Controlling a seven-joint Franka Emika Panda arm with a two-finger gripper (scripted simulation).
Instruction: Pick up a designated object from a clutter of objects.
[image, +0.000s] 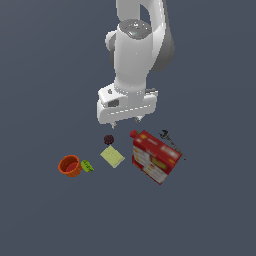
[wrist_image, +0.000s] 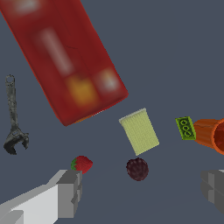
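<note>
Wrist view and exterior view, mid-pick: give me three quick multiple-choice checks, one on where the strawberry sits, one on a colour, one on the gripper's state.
1. In the exterior view, the strawberry lies
A. inside the orange bowl
B. at the red box's upper corner
C. on the yellow square

2. The small brick beside the orange bowl is
A. green
B. blue
C. white

3. The gripper is
A. shut on the strawberry
B. shut on the dark berry
C. open, holding nothing

Answers:
1. B: the strawberry touches or nearly touches the red box, far from the bowl.
2. A: the studded brick shows bright green in both views.
3. C: in the wrist view the fingers stand wide apart, with the strawberry just beyond one fingertip and the dark berry loose between them.
</note>
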